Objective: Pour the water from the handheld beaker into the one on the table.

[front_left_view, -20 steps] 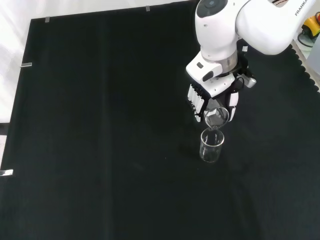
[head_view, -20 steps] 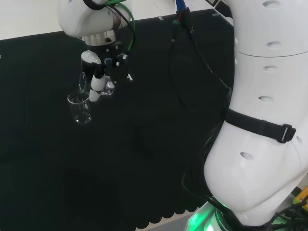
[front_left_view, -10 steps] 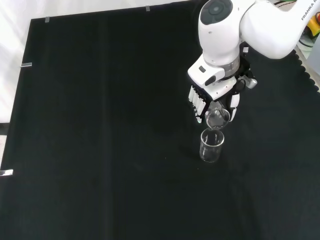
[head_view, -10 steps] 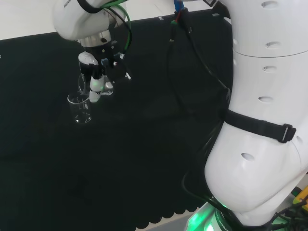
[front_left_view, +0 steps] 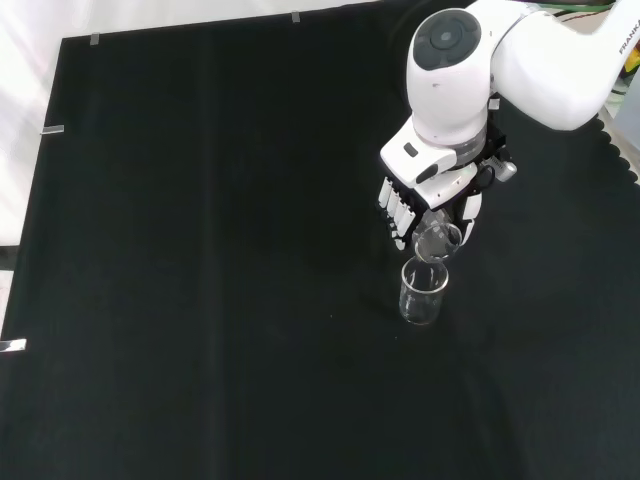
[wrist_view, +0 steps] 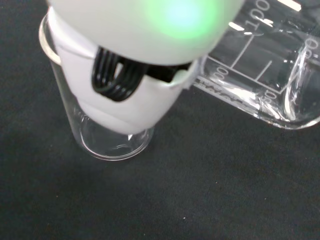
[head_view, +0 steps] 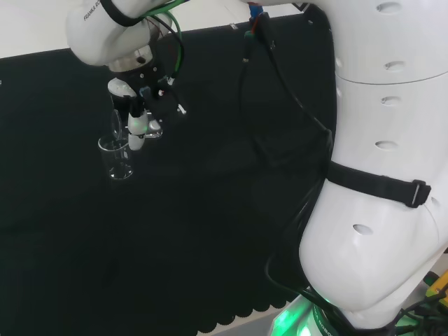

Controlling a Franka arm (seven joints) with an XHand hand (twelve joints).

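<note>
A: Item one, the handheld beaker [front_left_view: 437, 240]. We log it as clear glass, tipped steeply, its mouth just above the rim of item two. In the wrist view [wrist_view: 265, 75] it lies almost on its side; whether water is running we cannot tell.

B: Item two, the table beaker [front_left_view: 423, 291]. Upright on the black cloth [front_left_view: 200, 250], at six o'clock of the first in the front view; in the head view [head_view: 116, 157] it sits between six and seven o'clock of the hand.

A: Item three, the hand [front_left_view: 430, 195]. Its fingers [front_left_view: 397, 208] curl round the tipped beaker, the thumb on the other side; we enter it as clasping the glass.

B: Step in hand, by our judgement: the pour itself, with the lip over the target. Next move calls for keeping the lip inside that rim and easing the tilt on or back, without knocking the standing glass, which looks light and easy to topple.

A: Room: in the front view the cloth lies bare from seven to eleven o'clock of the beakers. The scalloped edge [front_left_view: 615, 140] runs at two o'clock, apart from them. The arm's white link [front_left_view: 460, 60] stands at twelve o'clock.

B: Clearest way out, we judge: straight up.
</note>
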